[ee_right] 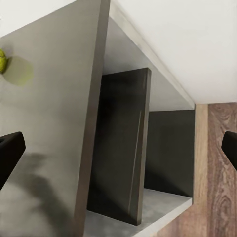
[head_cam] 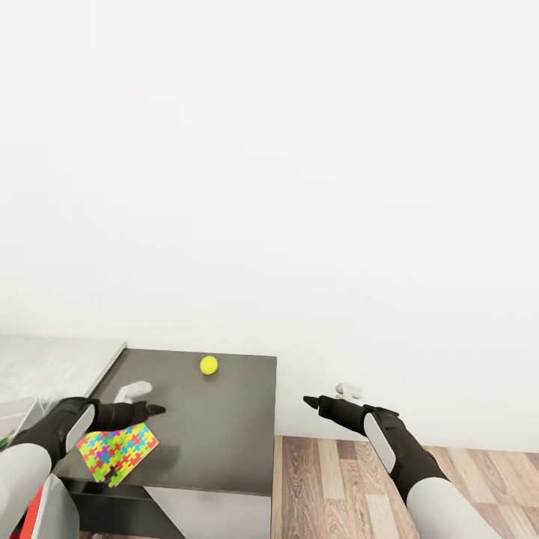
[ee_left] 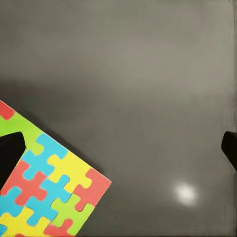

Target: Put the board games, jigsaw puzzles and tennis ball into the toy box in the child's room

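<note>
Head view. A dark grey tabletop (head_cam: 217, 419) stands against a white wall (head_cam: 299, 187), with wood-plank floor (head_cam: 419, 479) to its right. The tennis ball (head_cam: 209, 365) rests near the tabletop's far edge. One jigsaw puzzle (head_cam: 120, 451) lies flat near the front left corner. The left gripper (head_cam: 142, 400) hangs just over the puzzle's far edge, apparently placed for a pick. The right gripper (head_cam: 329, 398) is held out beyond the tabletop's right edge, over the floor, and seems idle. A pale grey rimmed surface (head_cam: 45, 367) at far left may be the toy box; this cannot be confirmed.

Left wrist view. The camera looks straight down on the tabletop. The puzzle's corner (ee_left: 54, 187) lies under one dark finger (ee_left: 10, 155); the other finger (ee_left: 230, 148) sits at the opposite edge. The fingers are spread wide and hold nothing.

Right wrist view. Both fingers (ee_right: 10, 150) stand wide apart, holding nothing. Between them appear the tabletop's side edge and an open shelf compartment (ee_right: 163, 148) below it. The tennis ball is visible at the picture's edge.
</note>
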Tool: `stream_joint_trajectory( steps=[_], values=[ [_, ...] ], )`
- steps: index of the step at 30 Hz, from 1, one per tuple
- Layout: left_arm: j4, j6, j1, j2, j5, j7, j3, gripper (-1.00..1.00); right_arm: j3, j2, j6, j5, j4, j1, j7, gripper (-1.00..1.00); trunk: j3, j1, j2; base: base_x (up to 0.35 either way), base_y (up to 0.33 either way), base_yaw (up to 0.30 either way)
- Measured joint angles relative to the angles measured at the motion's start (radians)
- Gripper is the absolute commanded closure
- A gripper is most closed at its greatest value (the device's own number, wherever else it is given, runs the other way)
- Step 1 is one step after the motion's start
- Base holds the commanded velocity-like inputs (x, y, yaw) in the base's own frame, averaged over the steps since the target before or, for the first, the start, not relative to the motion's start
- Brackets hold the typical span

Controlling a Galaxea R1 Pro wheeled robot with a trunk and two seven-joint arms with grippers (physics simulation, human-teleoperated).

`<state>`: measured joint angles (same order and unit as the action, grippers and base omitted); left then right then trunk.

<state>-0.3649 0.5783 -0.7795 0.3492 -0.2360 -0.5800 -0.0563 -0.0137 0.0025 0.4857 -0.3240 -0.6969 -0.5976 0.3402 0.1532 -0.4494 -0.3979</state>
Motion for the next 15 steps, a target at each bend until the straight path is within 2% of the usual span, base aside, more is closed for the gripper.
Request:
stream_joint_trajectory(
  steps=[4,6,15],
  values=[
    [0.003,-0.016,-0.001,0.011,-0.002,-0.01,0.0,-1.0,0.0,-0.001,0.0,0.0,0.0,0.0,0.006,-1.0,0.0,0.0,0.0,0.0,0.0,0.0],
    [0.003,-0.027,-0.002,0.027,-0.004,-0.017,0.001,-1.0,0.001,-0.001,0.001,0.0,0.0,0.0,0.01,-1.0,0.0,0.0,0.0,0.0,0.0,0.0],
    [0.004,-0.035,-0.002,0.043,-0.005,-0.024,0.001,-1.0,0.001,-0.001,0.003,0.0,0.0,0.0,0.01,-1.0,0.0,0.0,0.0,0.0,0.0,0.0]
  ],
)
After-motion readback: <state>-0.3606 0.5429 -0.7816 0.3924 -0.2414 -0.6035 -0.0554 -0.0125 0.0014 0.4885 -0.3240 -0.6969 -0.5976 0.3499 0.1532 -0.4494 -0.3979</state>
